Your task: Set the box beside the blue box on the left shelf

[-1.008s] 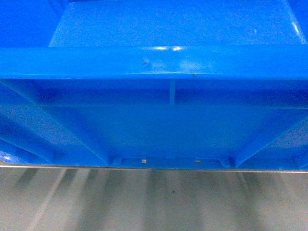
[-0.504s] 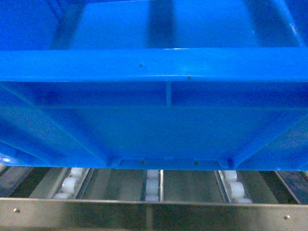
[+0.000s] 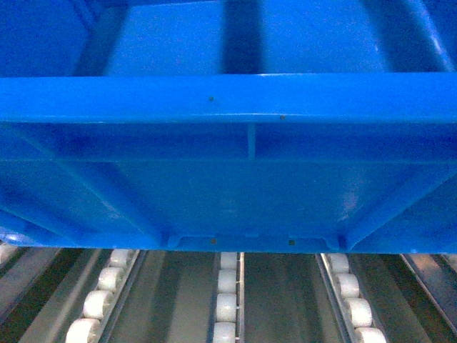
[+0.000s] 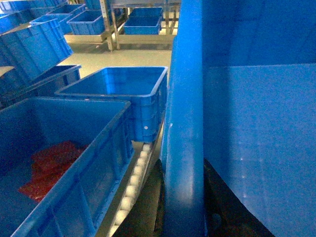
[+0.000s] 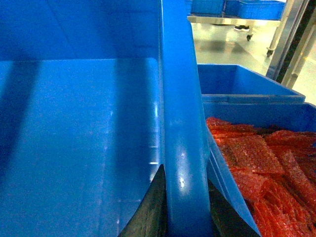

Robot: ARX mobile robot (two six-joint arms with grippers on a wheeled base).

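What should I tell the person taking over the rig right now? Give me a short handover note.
Left gripper: shut on the carried box's left rim, dark fingers either side of it.
Right gripper: shut on the box's right rim the same way.
The carried box is empty and held above the shelf's roller tracks; whether it touches them cannot be told.
Left neighbour box holds red bags and sits on the rollers, with another blue box behind it. On the right, a box of red bags is close alongside.
Done: box lifted and brought over the shelf.
Left: lower it onto the rollers beside the blue box, release both rims.
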